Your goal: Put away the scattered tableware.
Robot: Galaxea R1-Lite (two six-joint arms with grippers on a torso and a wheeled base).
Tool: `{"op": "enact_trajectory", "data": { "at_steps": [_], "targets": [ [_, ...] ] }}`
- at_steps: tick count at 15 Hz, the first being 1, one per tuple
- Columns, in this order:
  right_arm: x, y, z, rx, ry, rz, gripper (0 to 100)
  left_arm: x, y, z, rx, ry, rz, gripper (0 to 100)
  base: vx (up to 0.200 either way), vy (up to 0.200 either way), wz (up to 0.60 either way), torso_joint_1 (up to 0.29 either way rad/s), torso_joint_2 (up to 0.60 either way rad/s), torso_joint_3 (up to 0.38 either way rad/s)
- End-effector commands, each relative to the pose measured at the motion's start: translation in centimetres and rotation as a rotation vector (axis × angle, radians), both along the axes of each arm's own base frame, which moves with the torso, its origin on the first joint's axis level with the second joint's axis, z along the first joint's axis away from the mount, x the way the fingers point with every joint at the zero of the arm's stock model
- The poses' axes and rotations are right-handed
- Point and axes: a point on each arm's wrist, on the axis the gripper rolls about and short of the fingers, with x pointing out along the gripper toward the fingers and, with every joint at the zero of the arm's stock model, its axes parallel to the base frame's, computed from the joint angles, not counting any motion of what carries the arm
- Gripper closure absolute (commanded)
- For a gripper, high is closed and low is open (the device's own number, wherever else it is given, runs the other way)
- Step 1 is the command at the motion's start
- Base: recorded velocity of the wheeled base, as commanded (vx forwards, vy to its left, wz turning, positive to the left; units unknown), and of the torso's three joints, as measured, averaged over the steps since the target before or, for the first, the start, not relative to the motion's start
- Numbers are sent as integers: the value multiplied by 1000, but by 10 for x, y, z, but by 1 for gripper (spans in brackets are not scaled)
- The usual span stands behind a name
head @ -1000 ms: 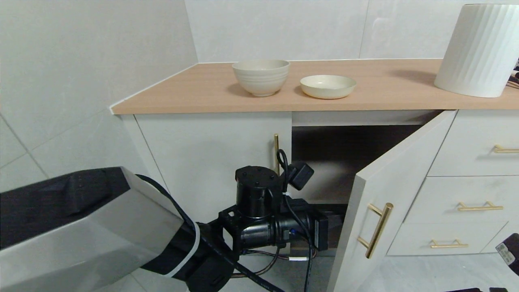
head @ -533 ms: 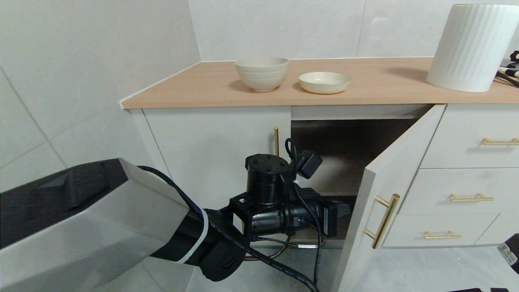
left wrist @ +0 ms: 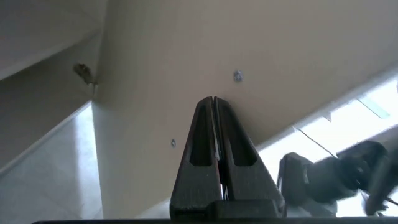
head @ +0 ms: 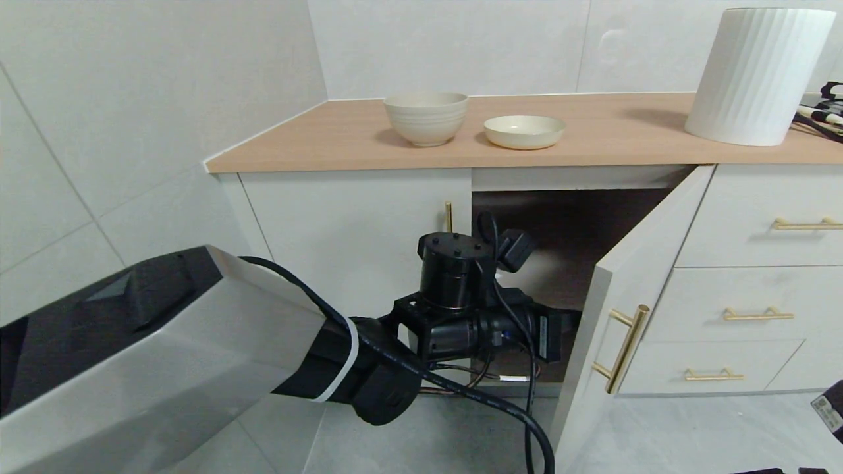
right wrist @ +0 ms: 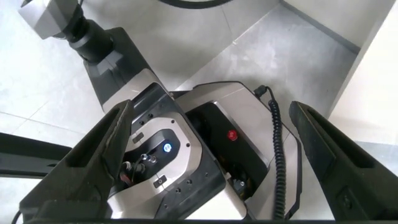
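Observation:
A deep cream bowl (head: 427, 117) and a shallow cream dish (head: 525, 131) stand side by side on the wooden countertop (head: 316, 141). Below them one cabinet door (head: 632, 289) hangs open, showing a dark compartment (head: 560, 224). My left arm's wrist (head: 461, 309) is low in front of that opening, its tip hidden behind the door's edge. In the left wrist view my left gripper (left wrist: 212, 99) is shut with nothing in it, close to the door's pale inner face (left wrist: 261, 56). My right gripper (right wrist: 211, 118) is open and empty, low over the floor.
A tall white ribbed container (head: 757, 76) stands at the counter's right end, with dark utensils (head: 820, 112) beside it. Drawers with gold handles (head: 757, 315) fill the right side. A tiled wall (head: 132, 118) closes the left. The left cabinet door (head: 355, 237) is closed.
The head camera has shifted, so the counter looks smaller and farther. Against the cabinet, my left arm's wrist has moved a little right and up, towards the open compartment.

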Motion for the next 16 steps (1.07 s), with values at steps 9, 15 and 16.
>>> {"op": "enact_trajectory", "data": {
  "at_steps": [9, 15, 16],
  "targets": [
    [-10, -13, 16, 112, -88, 6, 0, -65, -23, 41, -6, -50, -55, 100, 0, 0, 0, 0, 0, 0],
    [49, 4, 48, 105, -53, -247, 0, -66, 116, 85, -27, -120, 259, 100, 0, 0, 0, 0, 0, 0],
    [68, 4, 52, 95, -52, -316, 0, -75, 140, 95, -33, -129, 306, 100, 0, 0, 0, 0, 0, 0]
  ]
}}
